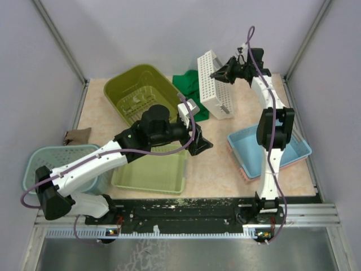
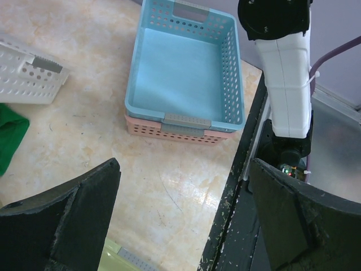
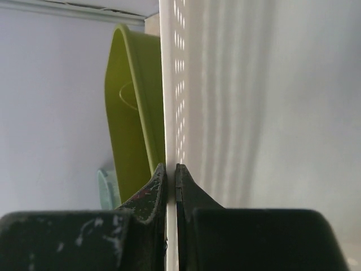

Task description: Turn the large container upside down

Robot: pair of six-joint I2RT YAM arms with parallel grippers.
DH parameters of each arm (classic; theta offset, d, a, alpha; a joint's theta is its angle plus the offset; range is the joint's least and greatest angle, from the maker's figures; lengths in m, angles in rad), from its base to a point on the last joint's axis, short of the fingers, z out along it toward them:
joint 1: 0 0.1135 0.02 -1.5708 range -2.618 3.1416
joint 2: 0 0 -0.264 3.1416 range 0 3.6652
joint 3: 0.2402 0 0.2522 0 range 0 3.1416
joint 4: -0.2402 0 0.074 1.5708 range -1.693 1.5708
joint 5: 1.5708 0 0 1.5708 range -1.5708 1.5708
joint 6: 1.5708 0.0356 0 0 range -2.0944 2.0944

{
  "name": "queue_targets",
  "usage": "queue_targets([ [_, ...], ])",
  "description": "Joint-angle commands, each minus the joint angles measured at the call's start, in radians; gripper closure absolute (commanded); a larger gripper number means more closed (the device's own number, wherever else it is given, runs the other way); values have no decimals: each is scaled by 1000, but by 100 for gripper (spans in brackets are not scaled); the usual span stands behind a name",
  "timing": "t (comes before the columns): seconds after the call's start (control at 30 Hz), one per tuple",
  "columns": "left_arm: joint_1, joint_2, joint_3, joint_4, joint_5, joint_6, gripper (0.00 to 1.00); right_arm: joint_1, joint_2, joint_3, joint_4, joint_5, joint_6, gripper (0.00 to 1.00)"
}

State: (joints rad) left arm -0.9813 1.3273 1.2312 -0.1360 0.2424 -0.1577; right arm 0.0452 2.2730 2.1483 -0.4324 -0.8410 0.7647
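Here, white perforated basket [image 1: 217, 99] on edge.

My right gripper [image 1: 216, 74] clamps one wall of the white perforated plastic basket [image 1: 217, 93], which stands on its side near the far edge, right of centre. Just left of it lies the crumpled green cloth [image 1: 189, 84], and left of that sits the olive plastic basket [image 1: 121, 90]. By the right edge, the blue plastic basket [image 1: 251, 141] is nested in the pink plastic basket [image 1: 237, 162]. The pale green plastic tray [image 1: 152, 176] lies near the near edge, left of centre. The teal perforated bin [image 1: 34, 161] occupies the near left corner.
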Motion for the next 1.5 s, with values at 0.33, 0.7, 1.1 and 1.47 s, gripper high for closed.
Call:
queue_targets([
  [0.33, -3, 45, 41, 28, 43, -4, 0, -244, -175, -454, 744, -326, 453, 100],
  [0.7, -5, 62, 46, 37, 63, -12, 0, -376, -153, -280, -65, -5, -116, 90],
  [1.1, -5, 61, 38, 39, 68, -21, 0, -380, -269, -274, -192, 467, -186, 53],
  [1.47, -4, 35, 31, 32, -36, -37, 0, -229, -440, -272, -219, 805, -313, 40],
])
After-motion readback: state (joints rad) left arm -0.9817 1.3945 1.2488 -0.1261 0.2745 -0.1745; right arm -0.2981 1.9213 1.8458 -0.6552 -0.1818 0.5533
